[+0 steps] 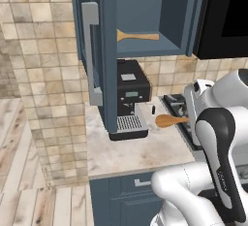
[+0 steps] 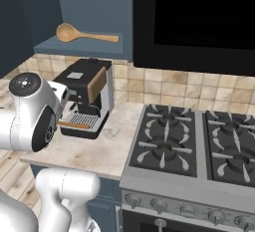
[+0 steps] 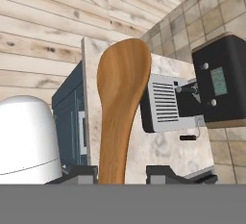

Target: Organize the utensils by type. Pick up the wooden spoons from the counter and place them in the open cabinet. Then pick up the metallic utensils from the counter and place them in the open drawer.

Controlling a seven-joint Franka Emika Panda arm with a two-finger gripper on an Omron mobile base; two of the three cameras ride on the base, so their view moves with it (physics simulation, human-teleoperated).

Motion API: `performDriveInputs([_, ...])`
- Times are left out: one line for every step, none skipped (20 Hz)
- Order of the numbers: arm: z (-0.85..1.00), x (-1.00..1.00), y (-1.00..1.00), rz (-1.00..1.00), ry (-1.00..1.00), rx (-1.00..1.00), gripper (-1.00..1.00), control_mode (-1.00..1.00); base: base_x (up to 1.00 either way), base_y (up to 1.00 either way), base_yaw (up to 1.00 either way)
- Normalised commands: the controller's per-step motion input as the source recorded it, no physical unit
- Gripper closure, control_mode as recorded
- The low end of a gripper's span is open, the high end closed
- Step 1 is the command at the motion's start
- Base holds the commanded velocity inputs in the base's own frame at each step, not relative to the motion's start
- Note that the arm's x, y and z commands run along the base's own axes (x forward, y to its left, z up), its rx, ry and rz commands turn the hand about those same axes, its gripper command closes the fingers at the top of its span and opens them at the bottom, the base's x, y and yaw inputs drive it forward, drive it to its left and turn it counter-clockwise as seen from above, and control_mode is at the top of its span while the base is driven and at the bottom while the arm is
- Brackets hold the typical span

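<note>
A: Hand view: the hand grips a light-brown wooden spoon by its handle, beside the black coffee machine.

B: Risk: lifting toward the dark blue cabinet, it could clip the shelf edge.

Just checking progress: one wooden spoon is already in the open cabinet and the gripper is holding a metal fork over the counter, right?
Not a fork. The gripper holds a second wooden spoon, as the hand view shows. The first wooden spoon does lie in the open cabinet, above the counter.
</note>
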Motion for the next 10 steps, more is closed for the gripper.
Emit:
performDriveInputs([0.0, 0.0, 0.0, 0.0, 0.0, 0.0, 1.0, 1.0, 0.0, 0.0, 0.0])
performDriveInputs([0.0, 0.0, 0.0, 0.0, 0.0, 0.0, 1.0, 1.0, 0.0, 0.0, 0.0])
performDriveInputs([0.0, 0.0, 0.0, 0.0, 0.0, 0.0, 1.0, 1.0, 0.0, 0.0, 0.0])
performDriveInputs([0.0, 0.0, 0.0, 0.0, 0.0, 0.0, 1.0, 1.0, 0.0, 0.0, 0.0])
performDriveInputs([0.0, 0.0, 0.0, 0.0, 0.0, 0.0, 1.0, 1.0, 0.0, 0.0, 0.0])
performDriveInputs([0.0, 0.0, 0.0, 0.0, 0.0, 0.0, 1.0, 1.0, 0.0, 0.0, 0.0])
performDriveInputs([0.0, 0.0, 0.0, 0.0, 0.0, 0.0, 1.0, 1.0, 0.0, 0.0, 0.0])
performDriveInputs([0.0, 0.0, 0.0, 0.0, 0.0, 0.0, 1.0, 1.0, 0.0, 0.0, 0.0])
performDriveInputs([0.0, 0.0, 0.0, 0.0, 0.0, 0.0, 1.0, 1.0, 0.0, 0.0, 0.0])
performDriveInputs([0.0, 0.0, 0.0, 0.0, 0.0, 0.0, 1.0, 1.0, 0.0, 0.0, 0.0])
